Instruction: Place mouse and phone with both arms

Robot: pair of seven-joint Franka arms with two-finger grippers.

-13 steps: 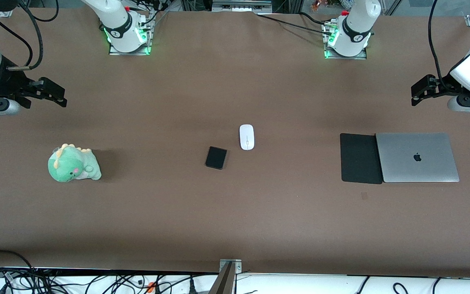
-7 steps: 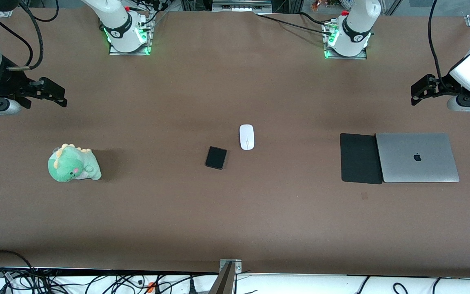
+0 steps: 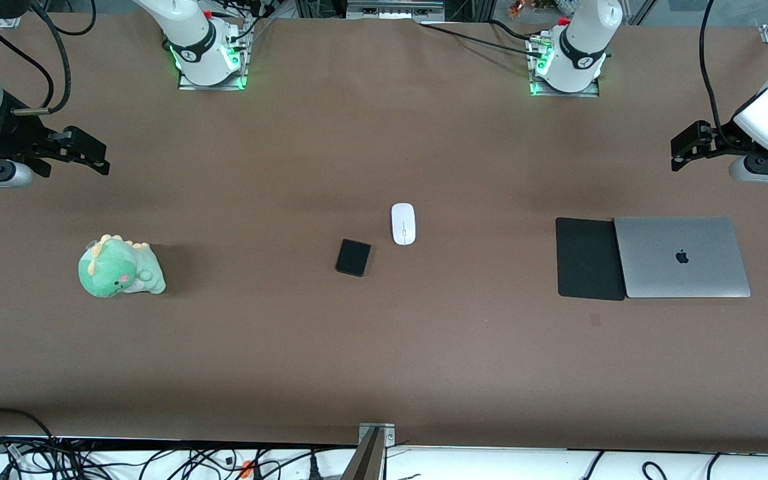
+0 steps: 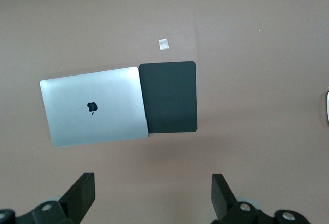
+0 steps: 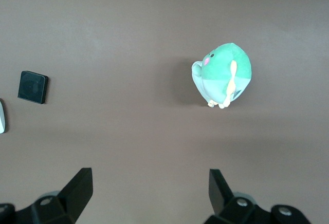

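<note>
You are looking at a brown desk [image 3: 384,347] where the small white oval computer mouse [image 3: 403,223] is lying near the middle, with the small flat black rectangular phone [image 3: 353,257] sitting just beside it, slightly nearer the front camera and toward the right arm's end. The two are lying apart, not touching. Your left gripper [image 3: 684,148] is hovering over bare desk at the left arm's end, its fingers [image 4: 82,193] standing wide and holding nothing; below it the silver closed laptop [image 3: 682,257] is lying with one edge overlapping the thin black rectangular mat [image 3: 587,258]. Your right gripper [image 3: 87,155] is hanging over the right arm's end, its fingers [image 5: 77,188] also spread wide and empty, with the green plush dinosaur [image 3: 119,268] sitting on the desk nearby.
</note>
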